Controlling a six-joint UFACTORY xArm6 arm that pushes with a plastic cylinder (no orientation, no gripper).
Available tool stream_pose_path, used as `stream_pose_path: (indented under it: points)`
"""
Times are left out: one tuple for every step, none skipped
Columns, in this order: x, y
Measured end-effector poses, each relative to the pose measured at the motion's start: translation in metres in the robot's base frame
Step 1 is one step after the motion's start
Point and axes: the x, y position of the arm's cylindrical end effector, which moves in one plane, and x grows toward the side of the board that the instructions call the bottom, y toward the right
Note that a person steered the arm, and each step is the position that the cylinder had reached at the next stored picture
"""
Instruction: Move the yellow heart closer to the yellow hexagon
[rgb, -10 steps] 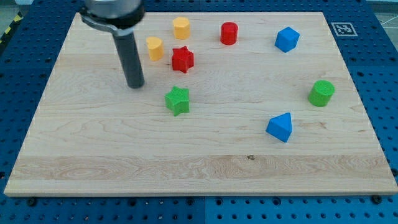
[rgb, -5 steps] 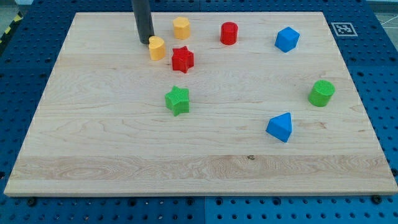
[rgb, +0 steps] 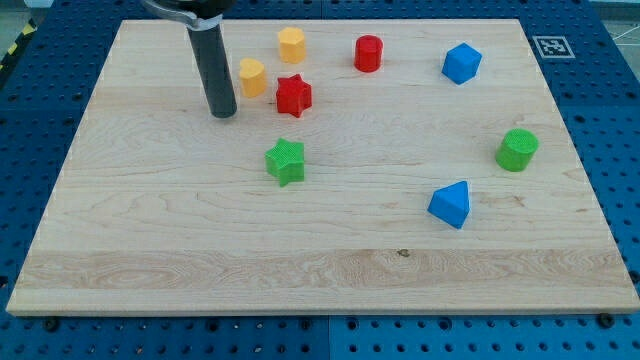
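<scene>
The yellow heart (rgb: 251, 76) sits near the view's top, left of centre, on the wooden board (rgb: 150, 250). The yellow hexagon (rgb: 291, 45) stands just up and to the right of it, a small gap between them. A red star (rgb: 293, 95) lies right beside the heart, to its lower right. My tip (rgb: 223, 112) rests on the board to the lower left of the heart, a short way from it and not touching it. The dark rod rises from the tip toward the view's top.
A red cylinder (rgb: 368, 53) and a blue block (rgb: 461, 63) stand along the top right. A green star (rgb: 286, 161) lies below the red star. A green cylinder (rgb: 517, 150) and a blue block (rgb: 450, 204) are at the right.
My tip went from lower left of the heart up to its upper left, then came back down to its lower left. The yellow heart barely shifted.
</scene>
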Motion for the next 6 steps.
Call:
stream_pose_path:
  points:
    - [-0.007,0.000]
    - [-0.055,0.017]
    - [-0.062,0.023]
    - [-0.068,0.027]
    - [-0.085,0.041]
    - [-0.083,0.037]
